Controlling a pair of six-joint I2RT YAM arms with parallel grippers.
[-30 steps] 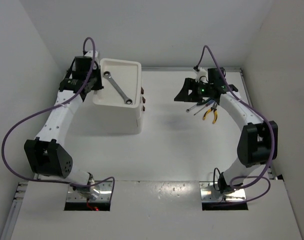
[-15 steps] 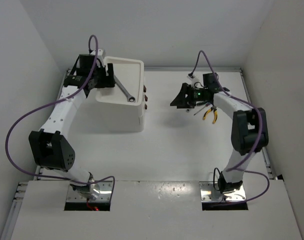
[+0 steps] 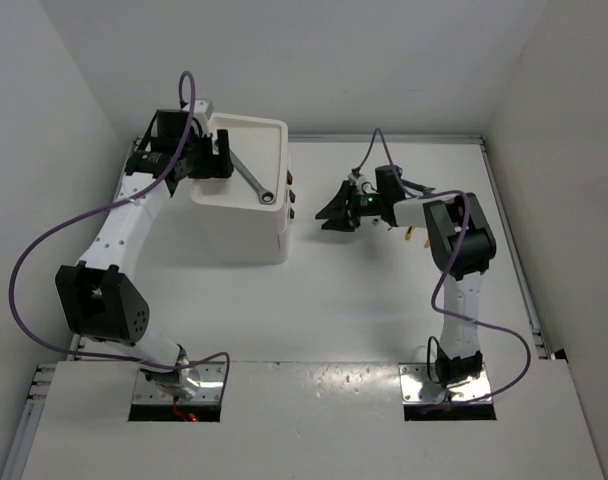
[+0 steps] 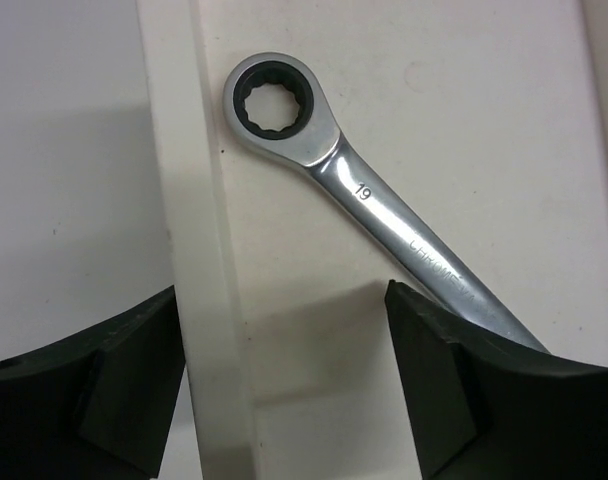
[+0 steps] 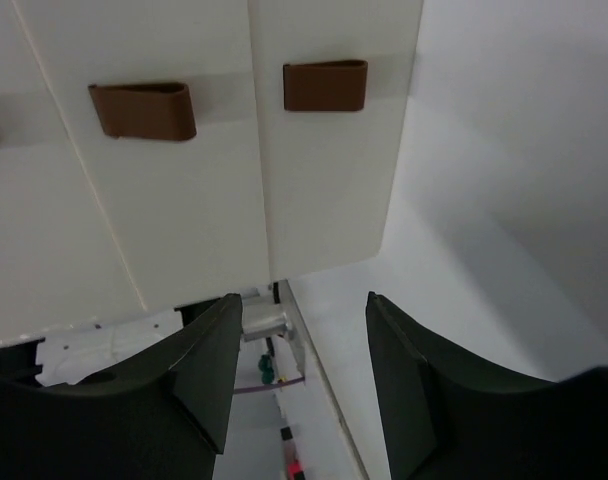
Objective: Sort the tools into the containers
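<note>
The left gripper (image 4: 284, 400) stands wide and empty, its fingers (image 4: 114, 385) straddling the left rim of the tray top (image 4: 209, 330). The silver wrench (image 4: 384, 215) lies flat in that tray, gripped by nothing. The right gripper (image 5: 304, 380) is partly spread, holds nothing, and faces the brown handles (image 5: 325, 84) of the drawer unit (image 3: 239, 240). The step in hand is probably opening a drawer: centre one handle between the jaws, advance squarely, close fully, then pull straight outward so the unit does not slide. The right wrist view shows two separate handles. The top view alone shows the gripper near but apart from them, and the remaining tools (image 3: 409, 236) largely hidden behind the arm.
</note>
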